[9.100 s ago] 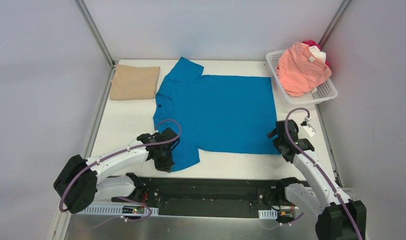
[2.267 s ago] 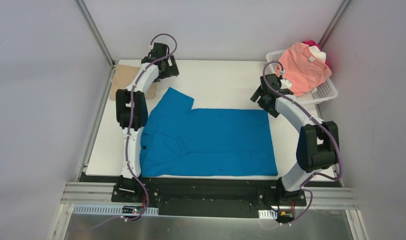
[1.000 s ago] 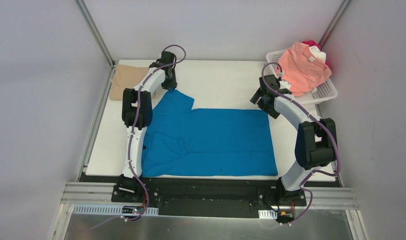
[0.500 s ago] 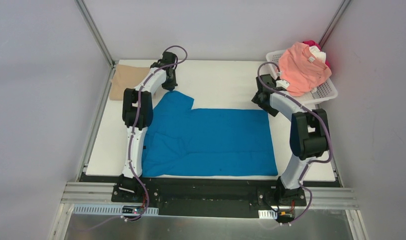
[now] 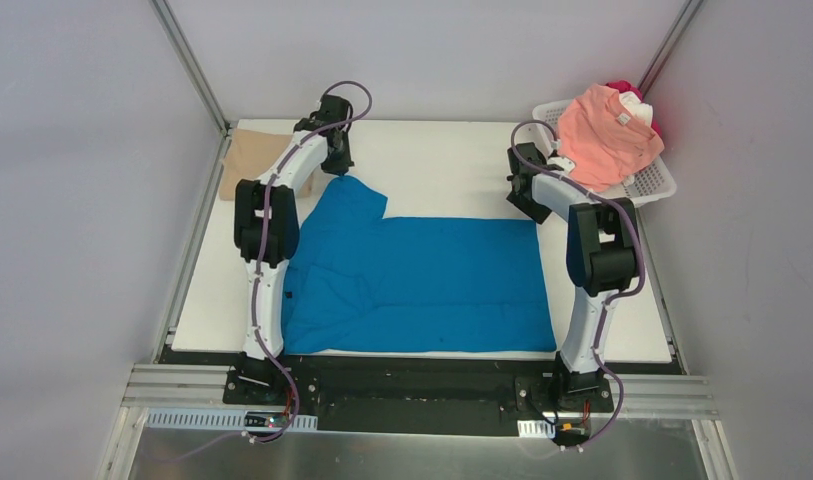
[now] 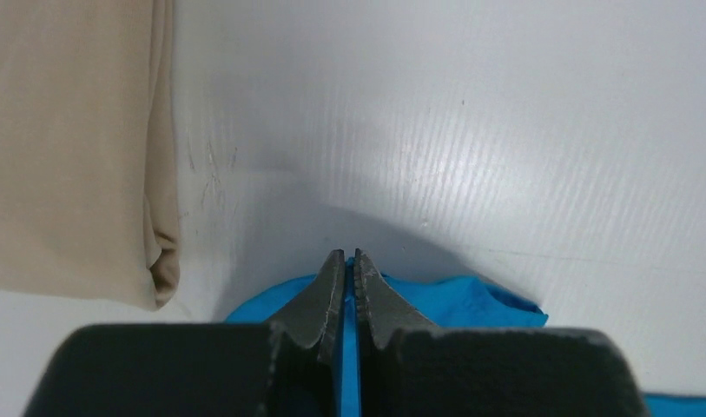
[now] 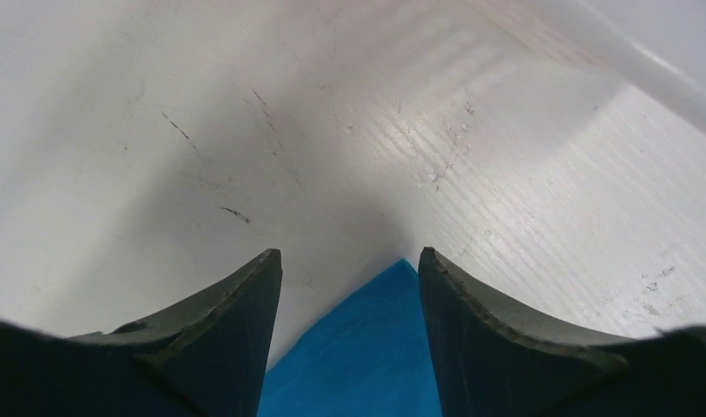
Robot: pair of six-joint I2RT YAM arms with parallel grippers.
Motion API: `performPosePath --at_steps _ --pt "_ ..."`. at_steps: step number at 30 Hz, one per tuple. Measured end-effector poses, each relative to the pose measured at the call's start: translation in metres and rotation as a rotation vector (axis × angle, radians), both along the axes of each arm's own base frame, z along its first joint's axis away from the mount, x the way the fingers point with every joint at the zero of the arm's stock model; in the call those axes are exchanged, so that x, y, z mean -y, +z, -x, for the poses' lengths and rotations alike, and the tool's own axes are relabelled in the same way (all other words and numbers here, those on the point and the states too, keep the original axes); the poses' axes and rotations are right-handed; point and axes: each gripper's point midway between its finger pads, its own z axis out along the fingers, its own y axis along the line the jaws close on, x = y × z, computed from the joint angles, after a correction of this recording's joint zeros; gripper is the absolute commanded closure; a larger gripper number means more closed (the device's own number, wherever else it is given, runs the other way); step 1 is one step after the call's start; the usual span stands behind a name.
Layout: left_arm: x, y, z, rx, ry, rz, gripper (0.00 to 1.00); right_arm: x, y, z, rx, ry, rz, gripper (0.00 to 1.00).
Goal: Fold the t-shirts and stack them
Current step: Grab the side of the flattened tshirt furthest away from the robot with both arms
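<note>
A bright blue t-shirt (image 5: 422, 285) lies spread on the white table, its near part folded over. My left gripper (image 5: 338, 170) is at the shirt's far left sleeve corner and is shut on the blue cloth (image 6: 453, 300), pinched between the fingertips (image 6: 332, 282). My right gripper (image 5: 530, 208) is open above the shirt's far right corner (image 7: 379, 347), a finger (image 7: 236, 304) on each side of it. A folded tan t-shirt (image 5: 250, 162) lies at the far left, also in the left wrist view (image 6: 71, 148). A salmon-pink t-shirt (image 5: 602, 135) lies on top of white and red ones.
A white lattice basket (image 5: 650, 183) at the far right corner holds the pink, white and red shirts. The table (image 5: 452, 160) is bounded by grey walls with metal posts. Both arms are stretched far over the table.
The near half of the blue shirt was folded back earlier. In the last second my left gripper settled on the sleeve corner and my right arm swung left toward the shirt's far right corner.
</note>
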Motion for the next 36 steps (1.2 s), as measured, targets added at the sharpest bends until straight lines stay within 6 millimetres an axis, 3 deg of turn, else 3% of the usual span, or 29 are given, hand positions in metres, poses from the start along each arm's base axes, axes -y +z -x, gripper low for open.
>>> performPosePath --at_steps 6,17,31,36 --pt "0.005 0.012 0.010 0.009 -0.003 0.011 1.00 0.002 -0.011 0.003 -0.045 -0.034 0.007 0.42" --pt "0.007 0.014 0.036 -0.015 0.013 0.020 1.00 0.004 -0.012 0.010 -0.054 -0.062 0.007 0.52" --pt "0.005 0.037 0.069 0.021 0.027 0.039 1.00 0.003 -0.011 0.025 -0.081 -0.046 0.019 1.00" --pt "0.003 0.042 0.089 0.026 0.038 0.047 1.00 -0.004 0.001 0.032 -0.068 -0.009 0.026 1.00"
